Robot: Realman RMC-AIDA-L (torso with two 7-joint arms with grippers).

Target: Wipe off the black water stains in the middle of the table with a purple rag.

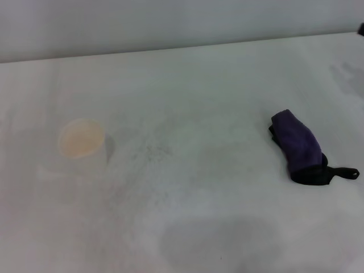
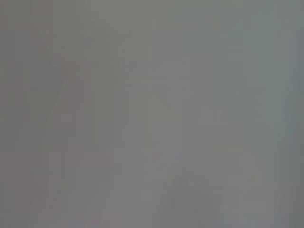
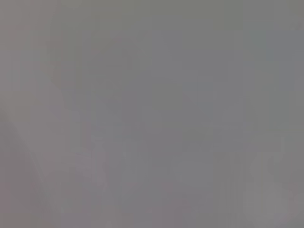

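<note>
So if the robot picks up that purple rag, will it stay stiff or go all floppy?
Probably floppy: the purple rag lies bunched in soft folds on the table. It looks light, and its black loop would likely dangle.

Plain pale wall behind, evenly lit

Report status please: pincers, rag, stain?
Both pincers out of view. Purple rag bunched on table, right side, untouched. Dark grey stain visible lower mid-table. Cup on left, clear of rag.
</note>
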